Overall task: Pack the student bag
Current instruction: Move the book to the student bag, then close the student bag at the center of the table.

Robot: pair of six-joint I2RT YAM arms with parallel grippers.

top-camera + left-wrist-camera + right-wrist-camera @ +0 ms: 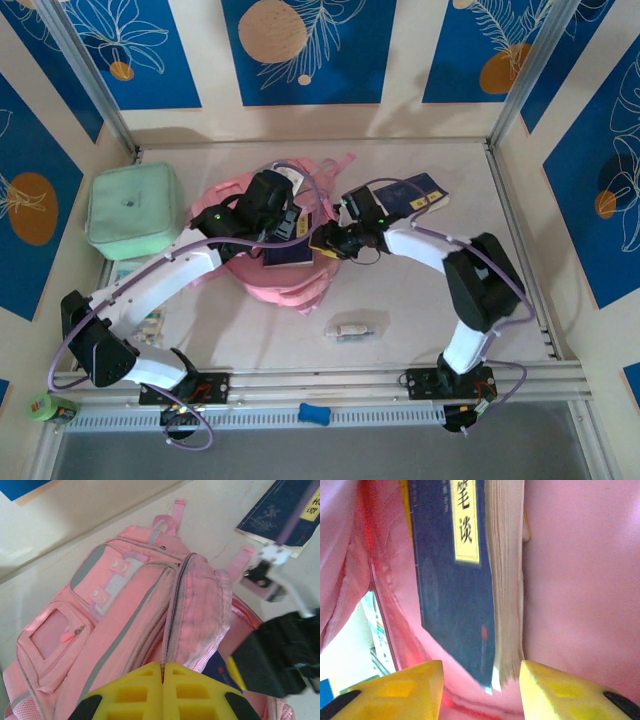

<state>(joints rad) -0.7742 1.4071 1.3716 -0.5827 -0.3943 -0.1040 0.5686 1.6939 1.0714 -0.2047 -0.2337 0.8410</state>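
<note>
Student bag point(125, 620) holds a blue book point(452, 595); left gripper point(162, 667) pinches its rim, right gripper point(481, 669) closes on the book.

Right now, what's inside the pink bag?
A dark blue book with a yellow label sits inside the pink bag, its page edges showing. Anything deeper in is covered by the book and the pink fabric.

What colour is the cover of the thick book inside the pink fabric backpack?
Dark blue book cover, yellow title label; right wrist view.
</note>
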